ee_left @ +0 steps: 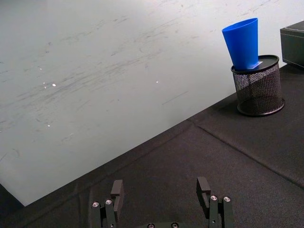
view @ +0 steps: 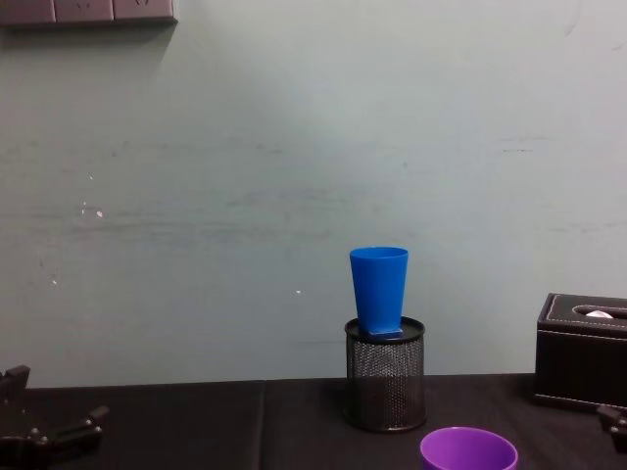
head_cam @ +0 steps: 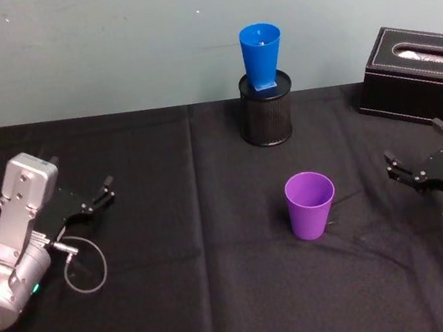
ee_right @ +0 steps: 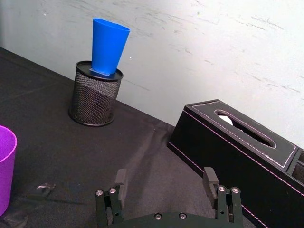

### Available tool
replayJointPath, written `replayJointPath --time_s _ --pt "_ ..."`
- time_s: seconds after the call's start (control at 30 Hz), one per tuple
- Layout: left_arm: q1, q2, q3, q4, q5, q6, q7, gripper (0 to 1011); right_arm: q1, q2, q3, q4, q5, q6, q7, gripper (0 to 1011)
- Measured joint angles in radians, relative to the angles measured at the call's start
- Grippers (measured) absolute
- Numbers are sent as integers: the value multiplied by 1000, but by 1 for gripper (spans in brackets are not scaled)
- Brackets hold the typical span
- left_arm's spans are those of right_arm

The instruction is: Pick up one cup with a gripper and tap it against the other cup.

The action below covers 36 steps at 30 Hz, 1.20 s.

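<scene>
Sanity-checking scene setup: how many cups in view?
2. Purple cup upright on the black cloth; blue cup standing on top of the mesh pen holder behind it. No others seen.

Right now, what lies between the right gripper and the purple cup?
Only black tablecloth: in the head view the stretch from right gripper to purple cup is bare.

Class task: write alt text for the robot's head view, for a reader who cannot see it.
A purple cup stands upright on a black cloth, with a blue cup perched rim-up on top of a mesh pen holder behind it. The left gripper and right gripper sit open at either side, touching neither cup; a tissue box stands back right.
</scene>
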Motion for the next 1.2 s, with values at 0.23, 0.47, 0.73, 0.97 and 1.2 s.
replayJointPath --time_s 0.23,0.47,0.73,0.97,1.2 --pt "0 0 0 0 0 0 0 1005 0 0 0 0 0 0 0 1003" --pt "0 0 0 0 0 0 0 1005 0 0 0 0 0 0 0 1003" --pt "0 0 0 0 0 0 0 1004 0 0 0 0 0 0 0 1003" --pt "0 0 0 0 0 0 0 1005 0 0 0 0 0 0 0 1003" --pt "0 0 0 0 0 0 0 1005 0 0 0 0 0 0 0 1003"
